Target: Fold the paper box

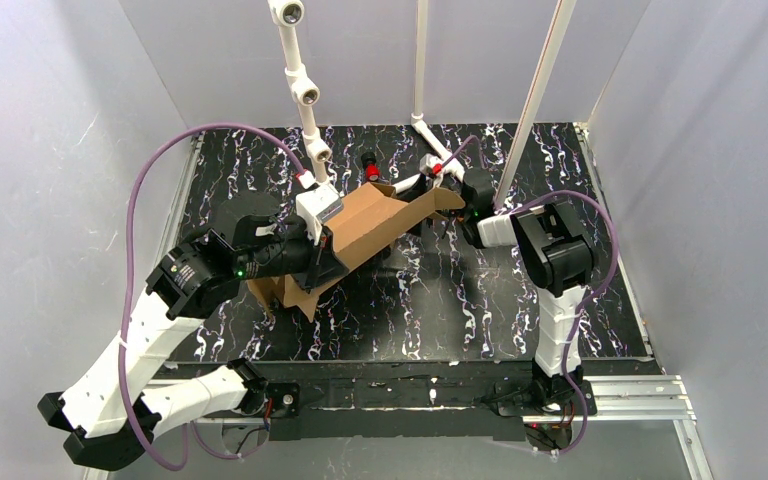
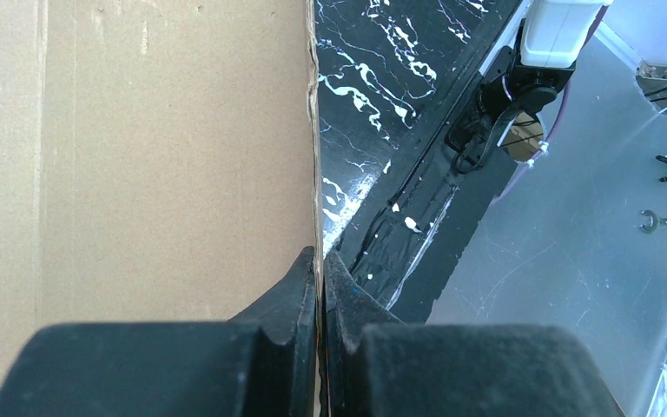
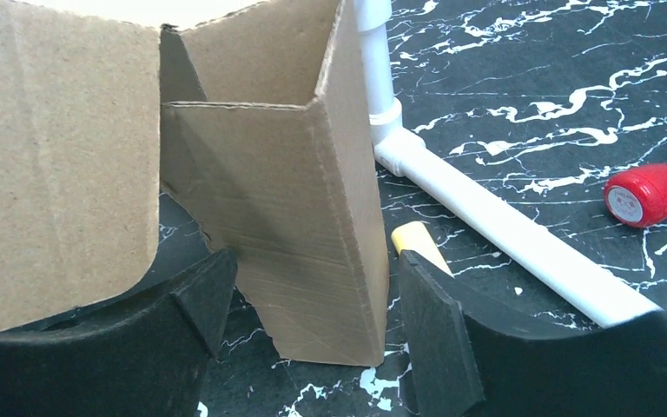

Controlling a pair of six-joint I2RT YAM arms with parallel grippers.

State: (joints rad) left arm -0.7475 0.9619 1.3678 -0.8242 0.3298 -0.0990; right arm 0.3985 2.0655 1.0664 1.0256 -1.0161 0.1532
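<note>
The paper box (image 1: 370,225) is a brown corrugated sheet, partly folded, held tilted above the black marbled table (image 1: 440,310). My left gripper (image 1: 325,262) grips its lower left part. In the left wrist view the gripper (image 2: 320,261) is shut on the thin edge of a cardboard panel (image 2: 165,156). My right gripper (image 1: 453,205) is at the box's right end. In the right wrist view it (image 3: 317,291) stands open around a folded flap (image 3: 304,217), with a gap on each side of the flap.
A white pipe frame (image 3: 504,226) lies on the table just behind the flap, and its uprights (image 1: 305,90) rise at the back. A red-capped item (image 3: 647,193) and a yellow piece (image 3: 417,239) lie by the pipe. Grey walls enclose the table.
</note>
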